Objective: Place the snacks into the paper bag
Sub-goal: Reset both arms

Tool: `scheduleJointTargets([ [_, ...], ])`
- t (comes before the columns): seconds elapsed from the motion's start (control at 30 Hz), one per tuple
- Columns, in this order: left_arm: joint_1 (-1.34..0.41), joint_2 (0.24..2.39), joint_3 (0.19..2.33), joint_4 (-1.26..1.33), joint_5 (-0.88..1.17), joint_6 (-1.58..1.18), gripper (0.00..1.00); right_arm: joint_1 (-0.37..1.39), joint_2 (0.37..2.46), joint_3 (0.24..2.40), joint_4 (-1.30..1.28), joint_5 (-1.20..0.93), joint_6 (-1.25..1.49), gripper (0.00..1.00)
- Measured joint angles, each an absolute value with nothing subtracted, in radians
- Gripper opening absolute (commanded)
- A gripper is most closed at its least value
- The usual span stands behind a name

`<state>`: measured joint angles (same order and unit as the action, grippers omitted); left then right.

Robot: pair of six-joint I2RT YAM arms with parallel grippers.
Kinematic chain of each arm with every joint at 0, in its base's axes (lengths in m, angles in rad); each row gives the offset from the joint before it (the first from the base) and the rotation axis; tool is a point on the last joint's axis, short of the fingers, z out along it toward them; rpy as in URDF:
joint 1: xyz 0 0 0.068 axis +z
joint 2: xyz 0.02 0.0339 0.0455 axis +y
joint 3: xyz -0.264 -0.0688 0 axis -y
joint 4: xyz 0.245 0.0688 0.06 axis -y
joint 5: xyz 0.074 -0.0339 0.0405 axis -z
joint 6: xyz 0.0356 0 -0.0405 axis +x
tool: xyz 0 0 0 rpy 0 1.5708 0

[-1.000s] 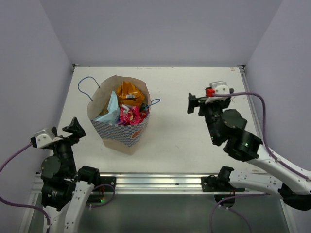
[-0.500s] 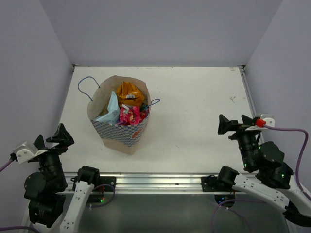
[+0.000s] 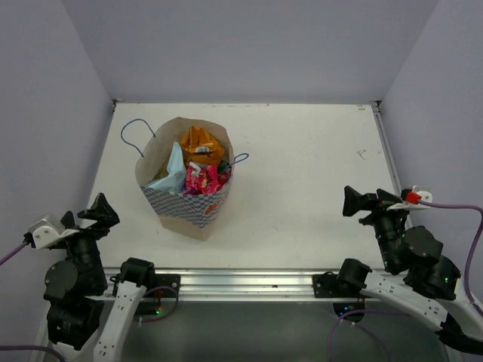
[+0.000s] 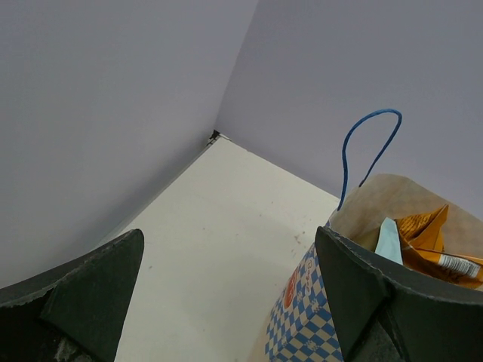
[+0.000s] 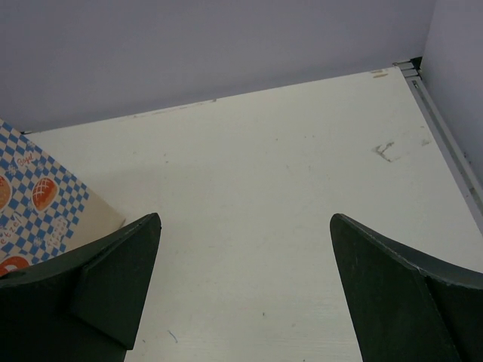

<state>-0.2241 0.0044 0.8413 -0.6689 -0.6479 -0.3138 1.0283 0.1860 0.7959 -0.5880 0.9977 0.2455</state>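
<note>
We see the snacks point(image 3: 195, 167) packed in the paper bag point(image 3: 186, 202), so our left gripper point(image 3: 96, 213) and right gripper point(image 3: 361, 202) hang spread and empty, well apart from it.

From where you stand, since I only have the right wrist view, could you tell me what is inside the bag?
Observer: The bag stands upright and holds snacks: an orange pack, a light-blue one and a pink one.
Operator: Thank you. Are any snacks lying on the table outside it?
Observer: None that I can see on the table from above.
Operator: And where is the left hand?
Observer: The left hand is at the near left edge, open and empty, apart from the bag.
</note>
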Motion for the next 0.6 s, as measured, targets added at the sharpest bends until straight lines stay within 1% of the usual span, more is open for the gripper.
scheduleJointTargets([
  [0.23,-0.224,0.004,0.78,-0.652,-0.643,-0.314,0.99,1.028,0.167,0.794,-0.609,1.002,0.261,0.99],
  [0.6,-0.224,0.004,0.773,-0.595,-0.643,-0.311,0.99,1.028,0.167,0.789,-0.607,1.004,0.258,0.98],
])
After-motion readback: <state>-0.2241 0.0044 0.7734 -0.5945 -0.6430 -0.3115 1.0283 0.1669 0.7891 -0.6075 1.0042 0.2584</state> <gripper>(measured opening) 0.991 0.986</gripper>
